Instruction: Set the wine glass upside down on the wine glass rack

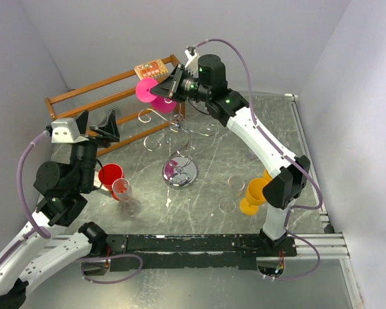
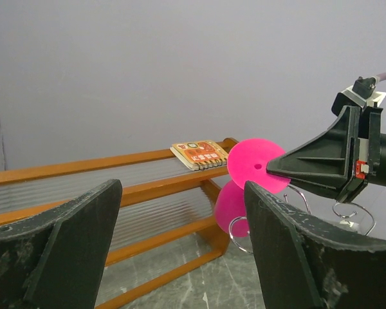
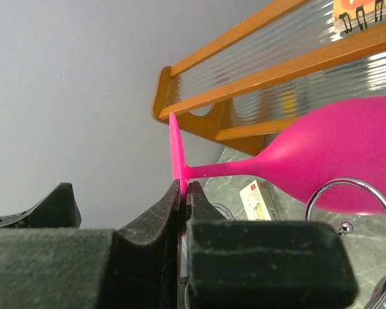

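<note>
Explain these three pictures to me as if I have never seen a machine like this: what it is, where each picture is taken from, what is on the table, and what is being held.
These are two robot arms bolted at the table's near edge. One picture looks down from above; the other two come from small cameras on each wrist.

The right gripper has its jaws shut on the flat foot of a pink wine glass, holding it tilted over the silver wire rack, whose curled arms spread from a post on a round base. The left gripper is open and holds nothing.

On the table there are also a red glass, a clear glass and a yellow glass. Behind stands a wooden shelf with a small notebook on top.
</note>
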